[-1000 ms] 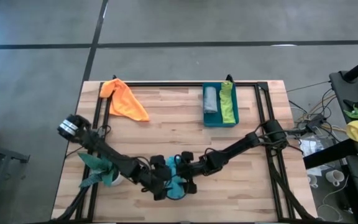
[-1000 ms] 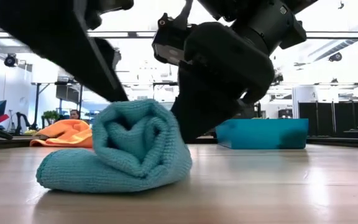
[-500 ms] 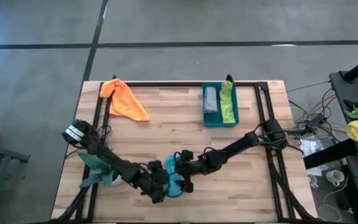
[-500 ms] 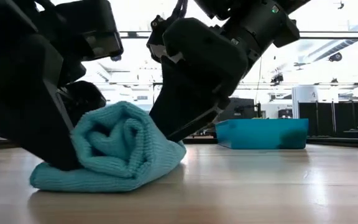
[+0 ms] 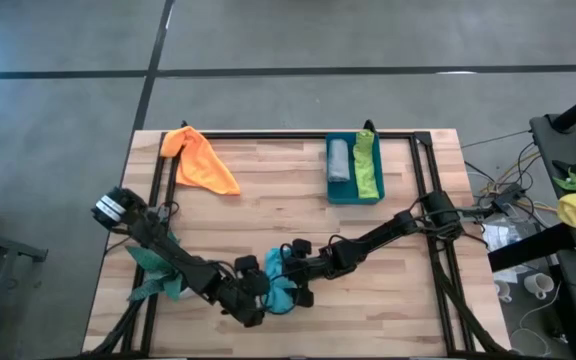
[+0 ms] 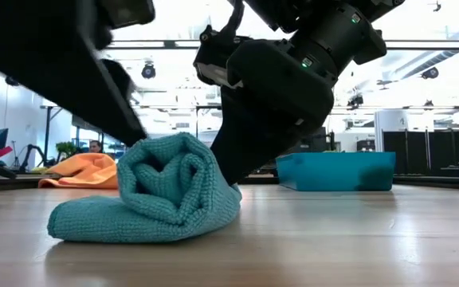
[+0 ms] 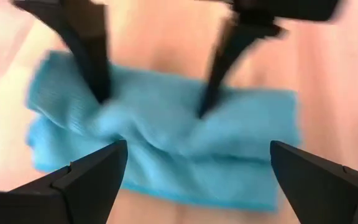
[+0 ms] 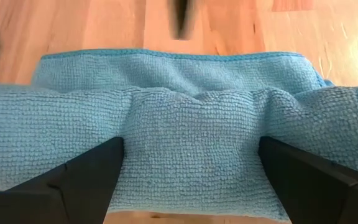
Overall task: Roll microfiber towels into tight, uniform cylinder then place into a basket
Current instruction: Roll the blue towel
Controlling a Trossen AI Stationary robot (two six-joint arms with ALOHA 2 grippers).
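Observation:
The turquoise towel [image 6: 154, 199], partly rolled, lies near the table's front edge [image 5: 280, 292]; its loose flat end [image 6: 78, 223] rests on the wood. My right gripper [image 8: 191, 174] stands open at the roll's right side. My left gripper [image 7: 197, 174] is open and hovers at the roll's upper left [image 6: 122, 112]. The orange towel [image 5: 203, 162] lies crumpled at the far left. The basket [image 5: 353, 198] at the far right holds a grey roll [image 5: 339, 160] and a lime green roll [image 5: 367, 165]. My right gripper sets both spread fingertips [image 7: 101, 93] on the rolled part of the turquoise towel, slanting down from the table's right side. The fingertips dent the cloth [image 7: 204, 109]. The roll lies on the table with its free end flat. Whether my left gripper touches the roll's top [image 6: 138, 142], I cannot tell.
A green plant in a white pot [image 5: 158, 270] stands at the near left, beside my left arm. Black frame rails [image 5: 423, 200] run along the table's sides. Bare wood lies between the turquoise towel and the basket [image 6: 337, 171].
My left gripper dropped against the roll's left side, then lifted back up and away to the upper left. The roll still stands high and round. Both grippers have stayed open.

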